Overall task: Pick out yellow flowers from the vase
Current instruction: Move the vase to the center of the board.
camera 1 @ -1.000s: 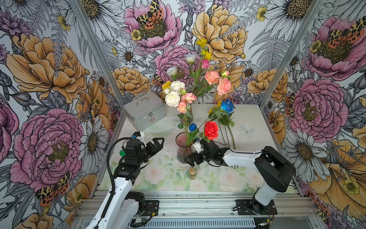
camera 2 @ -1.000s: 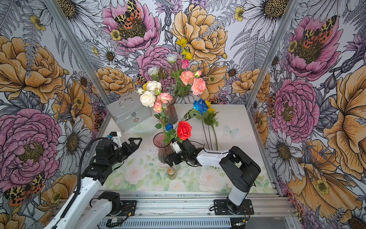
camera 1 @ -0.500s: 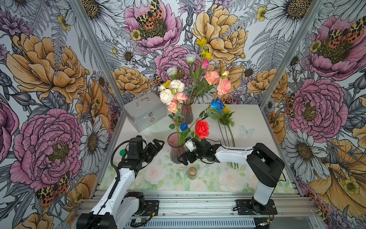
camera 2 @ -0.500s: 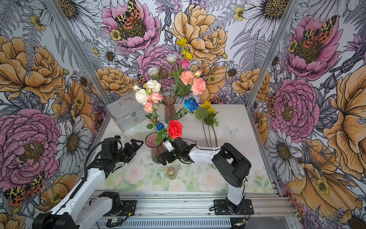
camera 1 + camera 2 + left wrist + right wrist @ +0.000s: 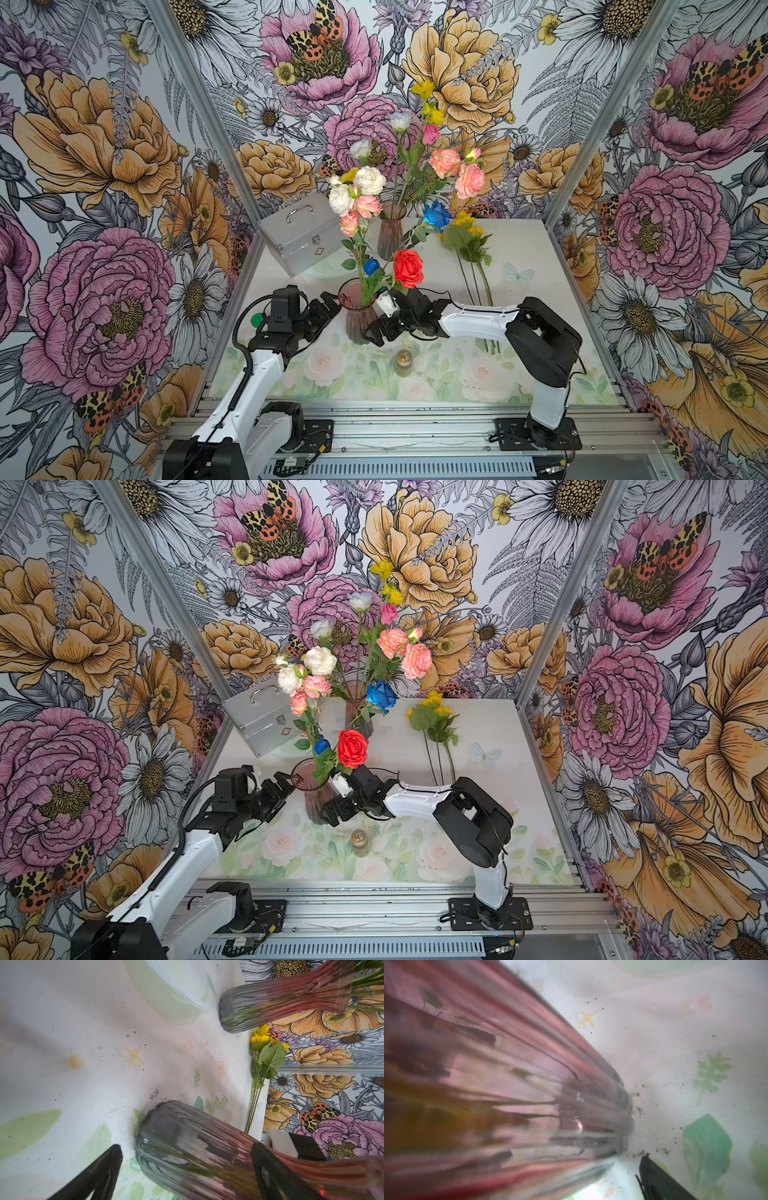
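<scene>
A ribbed pink near vase (image 5: 356, 320) holds white, pink, blue and red roses, with a small yellow bloom (image 5: 349, 175) behind the white ones. A far vase (image 5: 390, 230) carries yellow flowers (image 5: 424, 88) at its top. More yellow flowers (image 5: 465, 226) lie on the table, also in the left wrist view (image 5: 262, 1040). My left gripper (image 5: 331, 307) is open at the near vase's left side, and the vase (image 5: 187, 1147) sits just beyond its fingertips. My right gripper (image 5: 376, 322) is open on the right side, the vase (image 5: 508, 1084) filling its view beside one finger (image 5: 654, 1180).
A silver case (image 5: 301, 237) stands at the back left over a clear dish (image 5: 320, 272). A small jar (image 5: 404, 360) sits in front of the near vase. The patterned walls close in on three sides.
The near vase has slid left together with my right gripper. My left arm has lowered at the vase's left side. Both grippers stayed open.
</scene>
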`<state>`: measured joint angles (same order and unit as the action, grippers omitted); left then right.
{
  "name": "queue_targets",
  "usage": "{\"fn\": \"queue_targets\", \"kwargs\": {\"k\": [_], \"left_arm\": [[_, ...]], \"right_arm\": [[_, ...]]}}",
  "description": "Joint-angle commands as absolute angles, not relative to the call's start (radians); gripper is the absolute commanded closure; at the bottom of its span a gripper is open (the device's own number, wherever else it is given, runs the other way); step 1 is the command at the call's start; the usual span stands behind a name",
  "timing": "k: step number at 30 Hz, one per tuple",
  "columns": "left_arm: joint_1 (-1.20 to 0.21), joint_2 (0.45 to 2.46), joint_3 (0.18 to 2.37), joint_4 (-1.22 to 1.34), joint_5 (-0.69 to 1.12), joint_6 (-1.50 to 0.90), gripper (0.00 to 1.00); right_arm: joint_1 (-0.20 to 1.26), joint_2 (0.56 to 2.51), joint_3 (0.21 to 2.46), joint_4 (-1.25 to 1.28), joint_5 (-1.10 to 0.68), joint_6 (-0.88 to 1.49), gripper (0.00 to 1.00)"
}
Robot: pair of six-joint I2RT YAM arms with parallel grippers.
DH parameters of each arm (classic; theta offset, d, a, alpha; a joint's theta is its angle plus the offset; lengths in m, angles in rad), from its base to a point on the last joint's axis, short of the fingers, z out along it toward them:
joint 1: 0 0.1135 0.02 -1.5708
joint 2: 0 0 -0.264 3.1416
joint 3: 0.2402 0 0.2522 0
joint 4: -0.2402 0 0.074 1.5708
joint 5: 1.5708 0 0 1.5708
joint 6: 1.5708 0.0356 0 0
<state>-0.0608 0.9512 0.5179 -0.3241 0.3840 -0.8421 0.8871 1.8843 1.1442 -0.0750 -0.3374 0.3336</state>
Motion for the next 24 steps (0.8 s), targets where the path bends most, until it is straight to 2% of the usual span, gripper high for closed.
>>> {"fn": "queue_targets", "kwargs": {"k": [1,17,24], "left_arm": [[-0.043,0.939,0.506,-0.31,0.4,-0.836,0.01],[-0.004,0.889,0.465,-0.317,0.403,-0.857,0.01],[0.038,0.798,0.436,-0.372,0.413,-0.876,0.01]], "right_arm": [[0.92,1.909,1.193,-0.106,-0.319,0.286,0.01],[0.972,1.98,1.286,-0.148,-0.323,0.257,0.01],[0.993,1.999,1.319,-0.165,-0.313,0.25,0.01]]}}
